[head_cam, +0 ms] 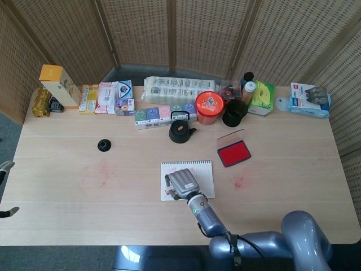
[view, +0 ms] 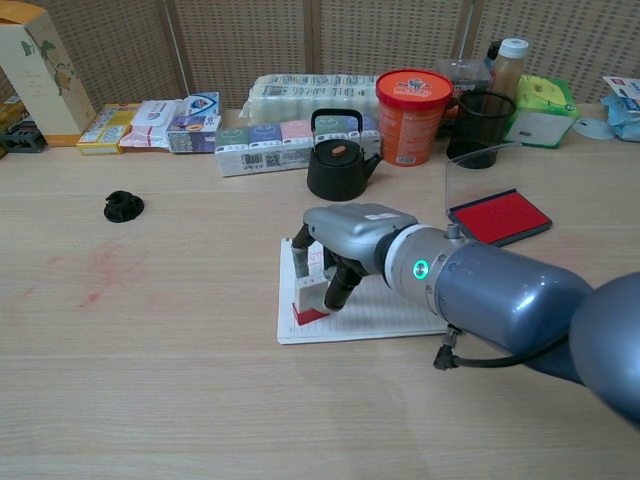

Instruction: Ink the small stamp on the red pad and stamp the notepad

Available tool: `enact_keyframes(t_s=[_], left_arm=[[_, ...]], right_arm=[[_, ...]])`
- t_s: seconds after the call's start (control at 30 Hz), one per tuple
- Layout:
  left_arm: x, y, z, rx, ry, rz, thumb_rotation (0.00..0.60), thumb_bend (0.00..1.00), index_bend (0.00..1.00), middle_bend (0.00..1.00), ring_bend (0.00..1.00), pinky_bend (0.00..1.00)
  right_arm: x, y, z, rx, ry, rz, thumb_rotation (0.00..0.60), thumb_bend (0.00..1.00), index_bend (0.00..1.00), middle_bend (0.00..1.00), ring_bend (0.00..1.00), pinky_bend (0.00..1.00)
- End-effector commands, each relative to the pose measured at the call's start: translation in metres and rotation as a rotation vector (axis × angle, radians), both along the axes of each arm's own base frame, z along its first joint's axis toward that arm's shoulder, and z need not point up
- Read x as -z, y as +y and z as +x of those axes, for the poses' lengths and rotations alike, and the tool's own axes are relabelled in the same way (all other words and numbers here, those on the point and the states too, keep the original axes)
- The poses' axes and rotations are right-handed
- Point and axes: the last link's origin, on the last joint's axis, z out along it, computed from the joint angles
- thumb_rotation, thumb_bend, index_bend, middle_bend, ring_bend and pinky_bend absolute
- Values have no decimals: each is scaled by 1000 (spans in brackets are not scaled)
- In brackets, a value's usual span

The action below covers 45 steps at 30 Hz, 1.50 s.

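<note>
My right hand point(view: 352, 236) grips the small stamp point(view: 308, 290), a white block with a red base. The base rests on the left part of the notepad point(view: 385, 310), near its front left corner. From the head view the right hand point(head_cam: 181, 182) covers the stamp and the notepad's point(head_cam: 202, 171) lower left. The red ink pad point(view: 499, 215) lies open to the right, its clear lid point(view: 483, 172) standing upright behind it. Only fingertips of my left hand point(head_cam: 4, 167) show at the left edge of the head view, apart and holding nothing.
A black kettle point(view: 338, 165) stands just behind the notepad. An orange tub point(view: 413, 102), a black cup point(view: 481, 125) and boxes of packets point(view: 285, 140) line the back. A small black knob point(view: 123, 206) sits at the left. Red ink smears point(head_cam: 238, 182) mark the table.
</note>
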Motion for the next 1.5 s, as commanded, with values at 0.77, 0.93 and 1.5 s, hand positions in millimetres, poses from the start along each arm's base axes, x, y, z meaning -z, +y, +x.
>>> enact_keyframes(t_s=[0.77, 0.93, 1.5], left_arm=[[1, -2, 2, 10, 1, -3, 600, 0, 0, 0, 0, 101], [2, -2, 2, 10, 5, -5, 600, 0, 0, 0, 0, 101], [3, 0, 1, -1, 11, -6, 600, 0, 0, 0, 0, 101]], right_arm=[[-79, 1, 12, -36, -41, -100, 600, 601, 651, 995, 1000, 1000], [-79, 5, 1, -26, -26, -91, 600, 600, 652, 994, 1000, 1000], [-55, -1, -24, 10, -23, -65, 600, 603, 656, 995, 1000, 1000]])
